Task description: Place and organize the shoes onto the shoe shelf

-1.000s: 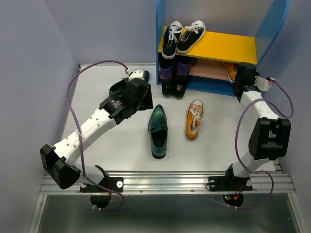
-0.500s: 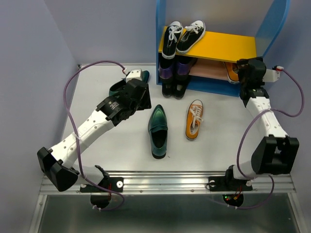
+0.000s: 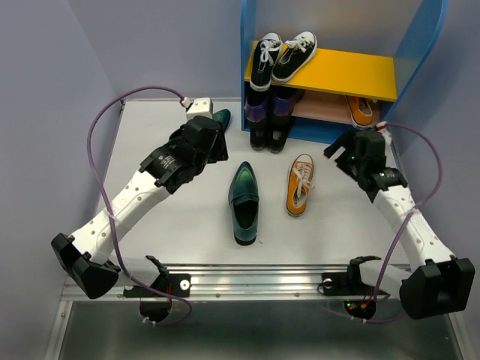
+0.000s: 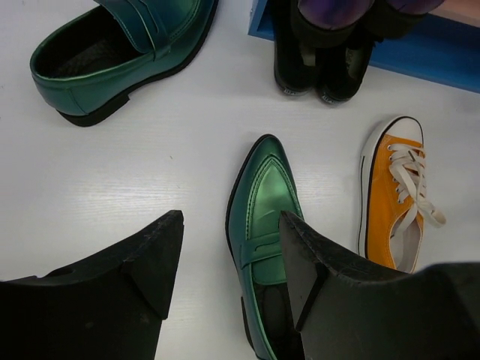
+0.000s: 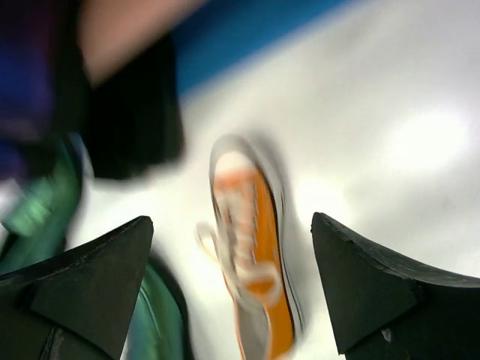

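The shoe shelf [image 3: 409,71] stands at the back, with one orange sneaker [image 3: 361,111] on the right of its lower board. A second orange sneaker [image 3: 300,184] [image 4: 393,206] [image 5: 253,244] lies on the table beside a green loafer [image 3: 244,201] [image 4: 264,217] [image 5: 161,319]. The other green loafer [image 3: 220,117] [image 4: 120,52] lies near the shelf's left foot, partly under my left arm. Black low shoes [image 3: 268,137] [image 4: 321,71] sit at the shelf's left front. My left gripper [image 3: 216,150] [image 4: 231,221] hangs open over the table, above the nearer loafer's toe. My right gripper [image 3: 336,154] [image 5: 231,221] is open and empty, just right of the loose sneaker.
Black sneakers with white laces [image 3: 283,54] rest on the yellow upper board [image 3: 345,71]. Purple shoes [image 3: 268,109] sit at the left of the lower tier, above the black ones. Purple cables loop off both arms. Lilac walls close in left and right.
My right gripper opened, left the orange sneaker on the lower board, and swung down and left toward the loose sneaker. My left arm shifted slightly back and left.
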`<state>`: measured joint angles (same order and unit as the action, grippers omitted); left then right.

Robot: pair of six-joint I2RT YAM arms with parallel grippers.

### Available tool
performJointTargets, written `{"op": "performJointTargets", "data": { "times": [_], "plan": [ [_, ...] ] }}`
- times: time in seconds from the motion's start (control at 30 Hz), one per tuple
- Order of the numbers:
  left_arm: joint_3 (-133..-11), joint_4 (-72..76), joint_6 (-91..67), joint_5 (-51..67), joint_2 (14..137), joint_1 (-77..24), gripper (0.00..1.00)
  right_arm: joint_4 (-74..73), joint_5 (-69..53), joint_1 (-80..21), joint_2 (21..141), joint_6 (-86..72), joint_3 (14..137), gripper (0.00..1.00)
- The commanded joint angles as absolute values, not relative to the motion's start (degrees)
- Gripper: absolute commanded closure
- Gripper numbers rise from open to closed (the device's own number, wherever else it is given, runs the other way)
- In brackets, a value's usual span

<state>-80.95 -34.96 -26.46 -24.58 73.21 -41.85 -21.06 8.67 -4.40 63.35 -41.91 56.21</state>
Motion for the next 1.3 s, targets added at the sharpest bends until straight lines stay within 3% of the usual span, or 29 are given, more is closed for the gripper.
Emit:
{"op": "performJointTargets", "data": {
  "times": [0.0,0.17,0.27,0.4,0.67,0.8,0.9,1.0,1.03,1.1,1.27],
  "plan": [
    [-83.8,-33.0,-24.8,-25.8,72.4,-41.0,0.35,-33.3,8.5,-15.5,62.3,-40.5,52.2,0.07],
    [-82.5,-32.5,-24.9,-24.9,72.7,-40.7,0.35,-34.3,7.3,-18.5,63.8,-41.9,49.4,0.07],
    [-81.1,-32.4,-25.5,-24.1,72.5,-40.6,0.35,-34.9,7.2,-20.0,66.4,-41.8,48.8,0.11],
    [-79.7,-32.2,-26.3,-23.6,71.8,-40.6,0.35,-34.5,6.8,-21.4,68.1,-42.2,47.5,0.25],
    [-78.6,-31.9,-26.8,-23.4,71.5,-40.6,0.35,-31.2,5.2,-23.9,72.4,-41.8,43.8,0.27],
    [-78.2,-31.1,-26.6,-22.8,71.8,-40.6,0.35,-27.3,5.3,-24.4,75.7,-41.4,42.2,0.34],
    [-78.9,-31.3,-26.6,-22.6,72.4,-40.6,0.35,-26.0,5.7,-24.4,77.3,-41.0,42.9,0.45],
    [-78.9,-31.2,-26.5,-22.5,72.3,-40.6,0.35,-26.0,6.9,-24.4,77.3,-39.7,44.6,0.64],
    [-79.0,-31.2,-26.5,-22.5,72.3,-40.6,0.35,-26.1,7.4,-24.4,77.3,-38.9,45.2,0.82],
    [-78.9,-31.4,-26.5,-22.6,72.2,-40.7,0.35,-28.1,11.4,-24.4,76.7,-38.1,46.9,0.99],
    [-78.6,-31.7,-26.3,-23.1,71.6,-40.5,0.35,-36.4,18.3,-24.4,77.0,-33.8,57.3,0.99]
  ]
}}
